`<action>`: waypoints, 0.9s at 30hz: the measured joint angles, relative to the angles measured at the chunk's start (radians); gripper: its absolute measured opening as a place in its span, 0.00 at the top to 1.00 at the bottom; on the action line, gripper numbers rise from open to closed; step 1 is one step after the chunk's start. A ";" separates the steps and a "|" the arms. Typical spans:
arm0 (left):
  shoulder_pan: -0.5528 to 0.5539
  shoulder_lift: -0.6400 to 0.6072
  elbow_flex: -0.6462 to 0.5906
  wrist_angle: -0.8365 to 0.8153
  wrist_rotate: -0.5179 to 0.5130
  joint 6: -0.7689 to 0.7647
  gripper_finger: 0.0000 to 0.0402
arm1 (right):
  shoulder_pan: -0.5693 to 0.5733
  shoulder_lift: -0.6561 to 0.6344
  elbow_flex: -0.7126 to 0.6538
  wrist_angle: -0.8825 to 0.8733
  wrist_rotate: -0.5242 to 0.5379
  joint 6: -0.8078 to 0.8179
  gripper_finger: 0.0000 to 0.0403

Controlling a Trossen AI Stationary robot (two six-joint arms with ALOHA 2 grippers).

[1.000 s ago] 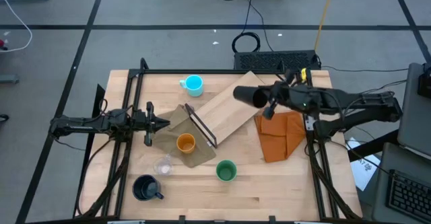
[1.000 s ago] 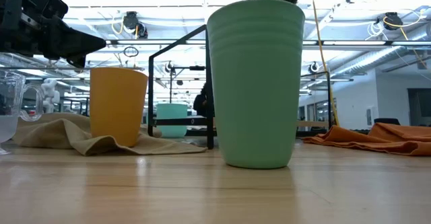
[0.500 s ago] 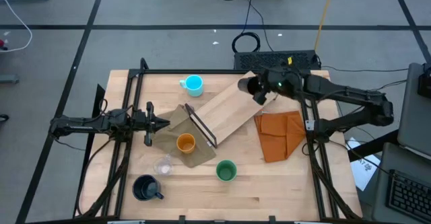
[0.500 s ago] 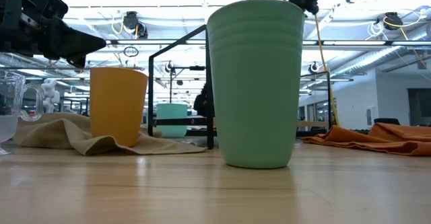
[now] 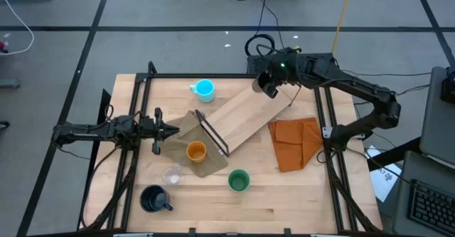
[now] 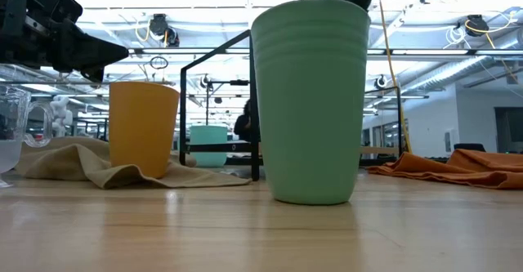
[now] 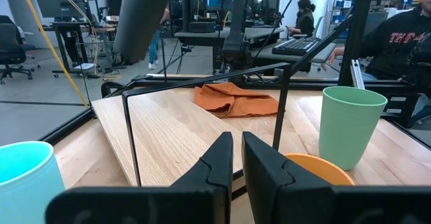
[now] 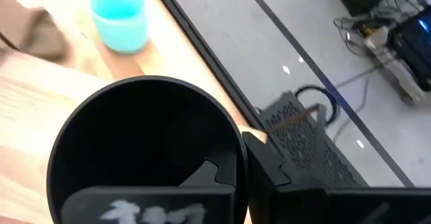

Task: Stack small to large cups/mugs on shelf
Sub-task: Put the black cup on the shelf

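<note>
Item, black tumbler (image 5: 268,85): right gripper (image 5: 279,80) is pinching its rim, hanging over the shelf (image 5: 245,116) at counter's one o'clock; next, probably lowering it upright onto the board.

The right gripper (image 5: 274,85), arm stretched toward the table's far edge, is clamped on the black tumbler (image 5: 267,85), while the left gripper (image 5: 173,129) (fingers nearly together) waits well above the table at the left side.

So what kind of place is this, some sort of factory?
More likely a robotics lab or open workshop. Exposed ducts and strip lights run overhead, people sit at desks with a keyboard beyond the table, and cables trail over a grey taped floor.
</note>
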 joint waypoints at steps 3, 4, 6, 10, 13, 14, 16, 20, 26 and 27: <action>0.000 0.000 0.000 -0.001 0.001 0.000 0.91 | -0.035 0.023 0.000 -0.025 0.000 -0.013 1.00; 0.000 0.000 0.000 -0.003 0.001 0.000 0.91 | -0.046 0.030 0.000 -0.033 0.000 -0.017 1.00; 0.000 0.000 0.000 -0.003 0.001 0.000 0.91 | -0.066 0.047 0.000 -0.039 -0.005 -0.020 1.00; 0.000 0.000 0.000 -0.004 0.002 0.000 0.91 | -0.098 0.078 0.000 -0.031 -0.076 -0.042 1.00; 0.000 0.000 0.000 -0.004 0.002 0.000 0.91 | -0.120 0.097 0.000 -0.026 -0.082 -0.059 1.00; 0.000 0.000 0.000 -0.004 0.002 0.000 0.91 | -0.126 0.101 0.000 -0.026 -0.082 -0.062 1.00; 0.000 0.000 0.000 -0.005 0.002 0.000 0.91 | -0.140 0.108 0.000 -0.025 -0.084 -0.068 1.00; 0.000 0.000 0.000 -0.005 0.001 0.000 0.91 | -0.164 0.119 0.000 -0.008 -0.108 -0.085 1.00; 0.000 0.000 0.000 -0.005 0.001 -0.001 0.91 | -0.197 0.133 0.000 0.033 -0.185 -0.090 1.00; 0.000 0.000 0.000 -0.006 0.001 -0.001 0.91 | -0.200 0.135 0.000 0.037 -0.187 -0.090 1.00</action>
